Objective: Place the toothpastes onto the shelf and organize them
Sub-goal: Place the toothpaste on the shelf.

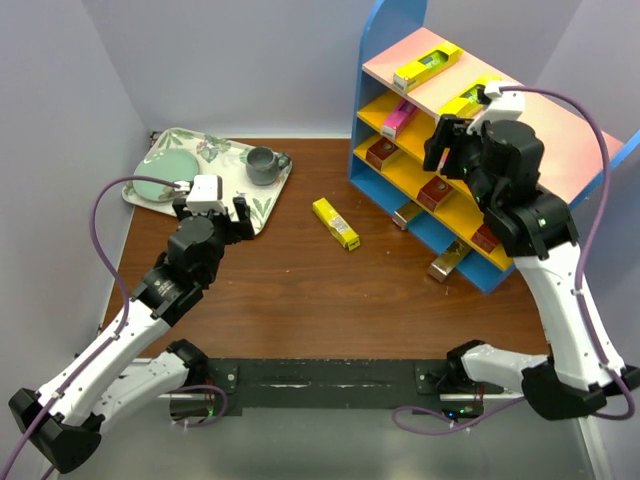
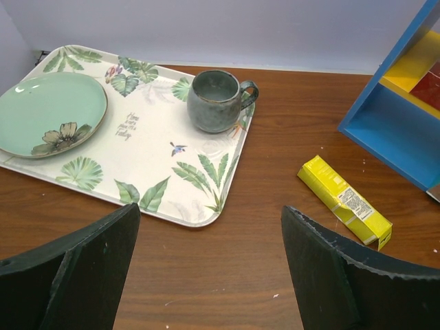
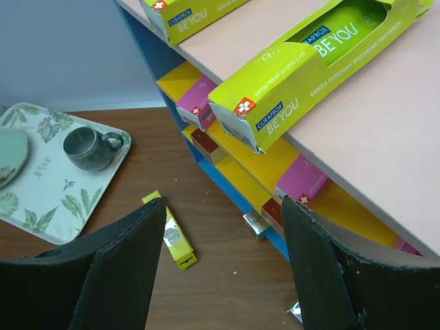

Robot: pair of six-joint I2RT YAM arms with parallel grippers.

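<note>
The shelf point(image 1: 560, 160) stands at the right, with two yellow toothpastes point(image 1: 427, 63) on its pink top board. Pink point(image 1: 398, 118) and dark red point(image 1: 433, 192) cartons lie on the yellow-orange boards below. One yellow toothpaste point(image 1: 335, 222) lies loose on the table; it also shows in the left wrist view point(image 2: 344, 199). My right gripper point(image 1: 447, 145) hovers open and empty before the top board's front edge, just below the nearer yellow carton point(image 3: 316, 65). My left gripper point(image 1: 212, 208) stands open and empty above the table by the tray's near edge.
A floral tray point(image 1: 275, 185) at the back left carries a green plate point(image 1: 160, 180) and a grey mug point(image 1: 262, 165). Two silver-ended cartons point(image 1: 447, 262) stick out at the foot of the shelf. Grey walls close in the back and both sides.
</note>
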